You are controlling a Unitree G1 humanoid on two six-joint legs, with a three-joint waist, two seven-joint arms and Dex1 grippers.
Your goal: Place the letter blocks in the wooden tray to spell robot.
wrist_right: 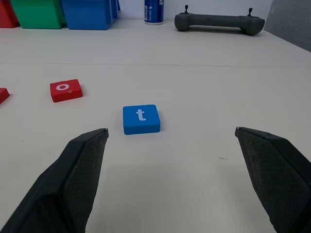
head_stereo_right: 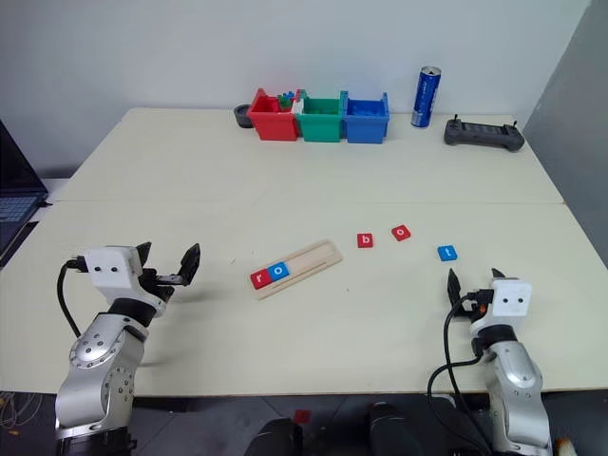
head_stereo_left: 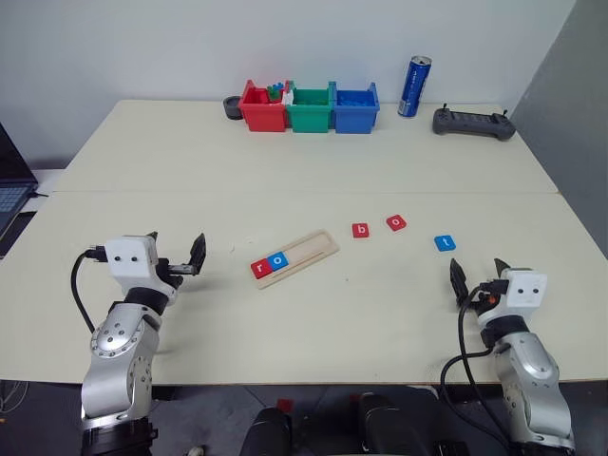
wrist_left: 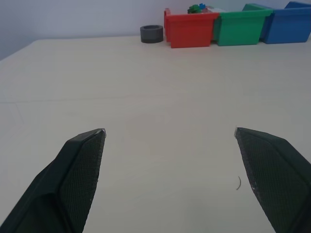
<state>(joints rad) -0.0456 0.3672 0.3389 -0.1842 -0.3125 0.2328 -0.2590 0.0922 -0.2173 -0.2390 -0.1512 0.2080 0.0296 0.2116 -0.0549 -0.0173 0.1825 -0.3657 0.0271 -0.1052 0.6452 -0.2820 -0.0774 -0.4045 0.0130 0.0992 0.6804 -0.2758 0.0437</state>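
Observation:
The wooden tray (head_stereo_left: 306,255) lies slanted at the table's middle, with a red r block (head_stereo_left: 260,267) and a blue o block (head_stereo_left: 276,259) at its near left end. To its right on the table lie a red b block (head_stereo_left: 361,230), a red o block (head_stereo_left: 396,222) and a blue t block (head_stereo_left: 445,243). My left gripper (head_stereo_left: 177,253) is open, well left of the tray, and holds nothing. My right gripper (head_stereo_left: 478,273) is open just short of the t block (wrist_right: 141,119), which lies ahead of its fingers, with nothing held.
At the table's far edge stand a red bin (head_stereo_left: 263,107), a green bin (head_stereo_left: 310,108) and a blue bin (head_stereo_left: 355,108), with a dark ring (head_stereo_left: 232,106) to their left. A blue can (head_stereo_left: 414,86) and a grey controller (head_stereo_left: 473,123) sit to their right. A laptop (head_stereo_left: 13,190) lies off the left edge.

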